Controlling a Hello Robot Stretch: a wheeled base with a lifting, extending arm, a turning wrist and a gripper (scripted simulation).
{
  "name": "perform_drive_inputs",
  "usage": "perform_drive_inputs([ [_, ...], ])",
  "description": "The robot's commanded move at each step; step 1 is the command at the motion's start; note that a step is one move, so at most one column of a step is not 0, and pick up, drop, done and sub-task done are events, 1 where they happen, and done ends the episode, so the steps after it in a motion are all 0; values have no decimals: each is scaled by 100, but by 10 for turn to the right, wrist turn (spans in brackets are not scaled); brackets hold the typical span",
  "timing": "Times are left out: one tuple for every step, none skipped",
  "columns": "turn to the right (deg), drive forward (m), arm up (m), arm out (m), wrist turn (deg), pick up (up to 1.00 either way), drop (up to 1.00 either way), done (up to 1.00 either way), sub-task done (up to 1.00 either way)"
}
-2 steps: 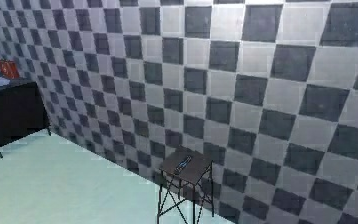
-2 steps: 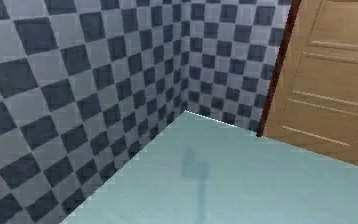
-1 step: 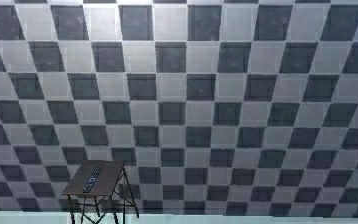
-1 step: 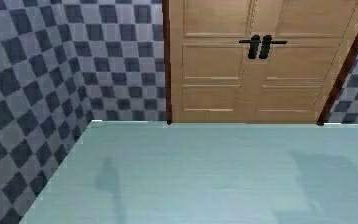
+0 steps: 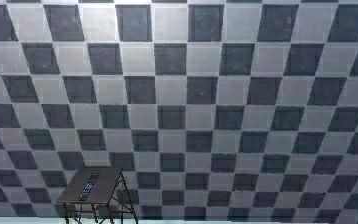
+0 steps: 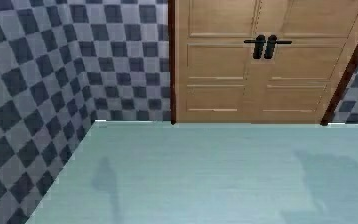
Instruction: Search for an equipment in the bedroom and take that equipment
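Charcoal and pale grey checks covered the wall [image 5: 207, 90] across the forward view, square after square in even rows. The same checked pattern ran over the two walls meeting in a corner at the arm side view's left [image 6: 37, 90]. It showed again in a narrow strip at that view's right edge.

Below those walls lay a smooth, pale blue-green floor [image 6: 207, 170], which met the back wall in a straight line.

Set into the back wall stood one wooden double door [image 6: 217, 80] in warm light brown. It had two leaves, each with recessed panels, and a darker red-brown frame showed at its right side. Two short dark handles [image 6: 257, 45] sat side by side where the leaves met.

One small dark table [image 5: 109, 181] stood at the forward view's lower left, close against the checked wall, on thin dark legs.

On its top lay one slim dark oblong thing [image 5: 87, 187] with small light marks along it, lying flat. Its long axis ran from the lower left to the upper right of that view, and its farther end pointed toward the wall. It sat near the middle of the tabletop. Whether it was the equipment sought could not be told from its shape.

How the gripper stood, wide, narrow or holding something, could not be told.
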Motion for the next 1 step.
perform_drive_inputs([
  [-450, 0, 0, 0, 0, 0, 0, 0, 0],
])
